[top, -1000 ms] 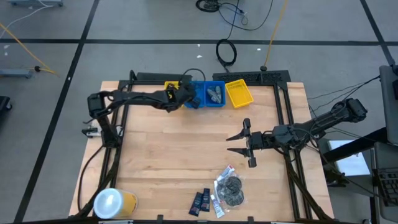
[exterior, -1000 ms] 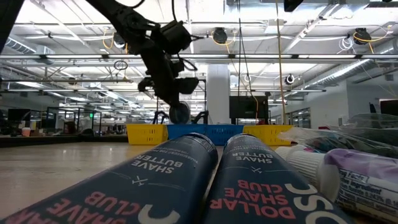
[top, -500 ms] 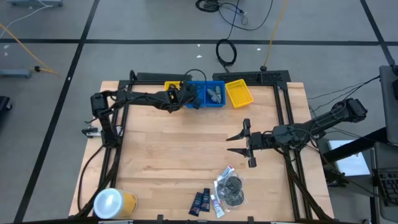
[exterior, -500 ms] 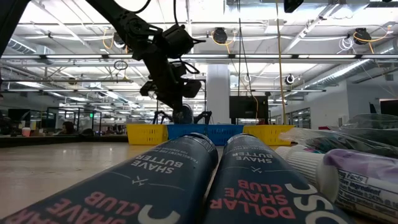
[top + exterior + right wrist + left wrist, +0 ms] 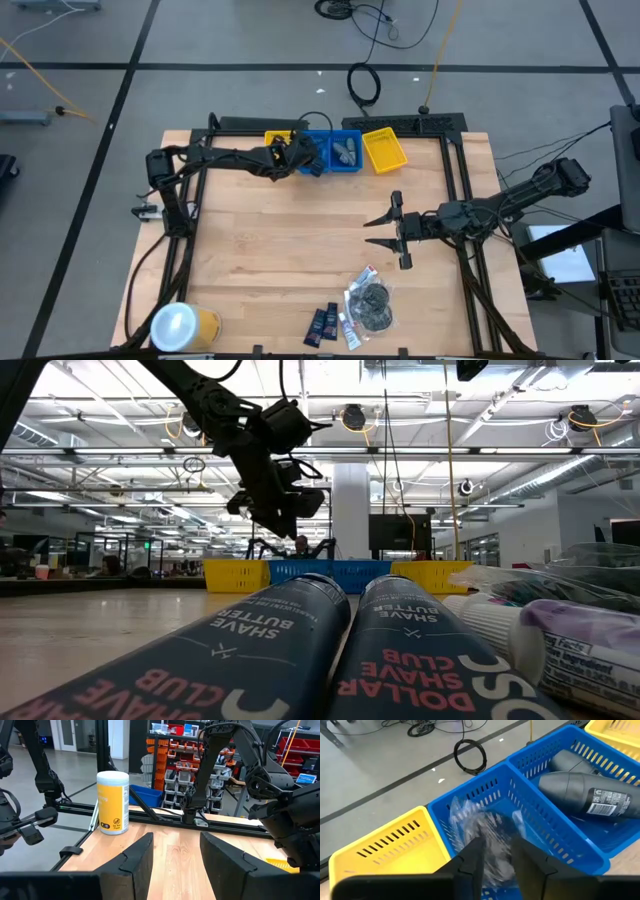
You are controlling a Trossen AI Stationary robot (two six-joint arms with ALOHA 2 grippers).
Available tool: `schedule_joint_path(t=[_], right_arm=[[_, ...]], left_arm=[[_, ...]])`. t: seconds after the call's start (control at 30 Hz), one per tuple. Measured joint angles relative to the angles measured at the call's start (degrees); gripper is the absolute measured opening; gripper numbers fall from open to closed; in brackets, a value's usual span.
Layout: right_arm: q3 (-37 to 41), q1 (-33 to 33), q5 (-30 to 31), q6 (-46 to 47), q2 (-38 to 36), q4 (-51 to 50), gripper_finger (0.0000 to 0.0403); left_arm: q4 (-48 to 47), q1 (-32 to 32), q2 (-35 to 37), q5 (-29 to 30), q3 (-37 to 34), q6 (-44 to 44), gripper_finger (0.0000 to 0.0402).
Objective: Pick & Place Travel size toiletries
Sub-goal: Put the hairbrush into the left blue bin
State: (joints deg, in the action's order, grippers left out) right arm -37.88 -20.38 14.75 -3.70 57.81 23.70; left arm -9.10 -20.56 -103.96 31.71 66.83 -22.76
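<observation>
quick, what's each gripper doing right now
left gripper: fingers parted over a clear pouch in the blue tray, grip cannot be told
right gripper: open, empty

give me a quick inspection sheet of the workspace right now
surface: wooden table, mostly bare in the middle
job's things: navy packets, a white tube and clear pouches lie at the near edge; dark grey bottles in one blue tray; a clear pouch in the neighbouring blue tray
clutter: yellow container at the near left corner; yellow trays at the far edge
grippers: left gripper over the blue tray, slightly open, above the pouch; right gripper open, empty, mid-table
cables: coiled black cable and yellow cable on the floor
surroundings: grey floor, black tape lines
</observation>
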Motion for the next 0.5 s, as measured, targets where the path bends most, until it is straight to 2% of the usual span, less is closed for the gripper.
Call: schedule_joint_path(t=[0.2, 0.3, 0.4, 0.5], right_arm=[[0.01, 0.0, -0.02, 0.43, 0.01, -1.05, 0.0157], [0.0, 0.0, -0.15, 4.11, -0.01, -4.31, 0.0155], [0.13, 0.04, -3.69, 8.41, 0.03, -9.44, 0.0155], [1.77, -0.09, -9.23, 12.32, 0.83, -10.3, 0.0154]], left_arm=[[0.0, 0.0, 0.02, -2.66, 0.0, 0.11, 0.0137], [-0.01, 0.12, 0.02, -5.03, 0.0, 0.97, 0.0148], [-0.02, 0.65, 0.05, -8.08, 0.0, 2.71, 0.0149], [-0.07, 1.76, 0.44, -10.53, 0.0, 6.06, 0.015]])
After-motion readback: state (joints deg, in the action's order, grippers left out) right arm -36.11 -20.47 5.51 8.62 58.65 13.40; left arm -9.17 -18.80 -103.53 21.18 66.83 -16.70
